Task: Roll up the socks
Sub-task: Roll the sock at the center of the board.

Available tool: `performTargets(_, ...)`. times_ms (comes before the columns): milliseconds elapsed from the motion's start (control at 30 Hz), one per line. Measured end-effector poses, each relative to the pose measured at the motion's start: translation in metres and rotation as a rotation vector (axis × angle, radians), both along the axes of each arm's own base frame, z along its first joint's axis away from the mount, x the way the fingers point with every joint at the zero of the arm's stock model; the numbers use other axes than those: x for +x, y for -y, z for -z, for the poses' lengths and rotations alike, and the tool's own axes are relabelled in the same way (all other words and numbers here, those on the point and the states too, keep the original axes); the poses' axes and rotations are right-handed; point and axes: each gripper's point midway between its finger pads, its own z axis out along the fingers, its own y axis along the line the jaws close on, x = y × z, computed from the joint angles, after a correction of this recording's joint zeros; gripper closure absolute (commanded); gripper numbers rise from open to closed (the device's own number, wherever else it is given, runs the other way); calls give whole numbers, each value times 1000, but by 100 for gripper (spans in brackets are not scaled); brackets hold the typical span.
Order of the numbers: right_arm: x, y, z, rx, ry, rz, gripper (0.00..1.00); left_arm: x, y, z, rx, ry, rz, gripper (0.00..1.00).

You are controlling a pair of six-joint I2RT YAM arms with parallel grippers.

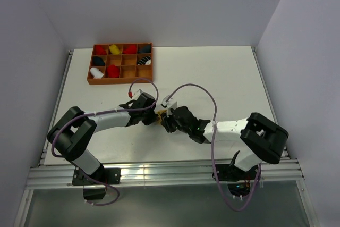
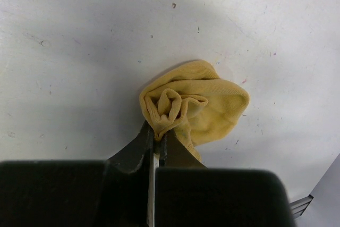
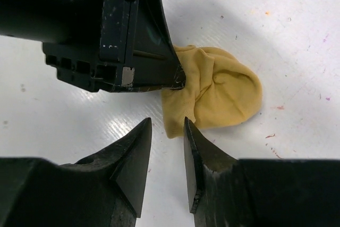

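A tan-yellow fabric sock [image 1: 159, 113] lies crumpled on the white table [image 1: 223, 78], a little left of the middle and towards the near edge, between the two arms where they meet. The left claw [image 2: 156, 134] is closed on it: its two black fingers [image 2: 139, 147] are pressed together and pinch a bunched fold at the near-left side of the sock, while the rest of the fabric spreads to the right in a loose, rounded heap that rests on the table. The right claw [image 3: 167, 123] sits just beside the sock, on the side opposite the left claw. Its jaws stand a little apart with nothing held between them, and a corner of the sock shows in the narrow gap; whether the tips touch the cloth cannot be told. Well apart from all this, at the far left of the table, stands a brown wooden compartment tray [image 1: 120, 82] with small red, yellow, dark and white bundles in several of its cells.
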Motion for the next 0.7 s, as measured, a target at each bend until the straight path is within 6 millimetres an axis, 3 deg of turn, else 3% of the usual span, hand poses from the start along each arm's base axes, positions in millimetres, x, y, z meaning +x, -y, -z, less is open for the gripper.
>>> performTargets(700, 11, -10, 42, -138, 45, -16, 58, -3, 0, 0, 11, -15, 21, 100)
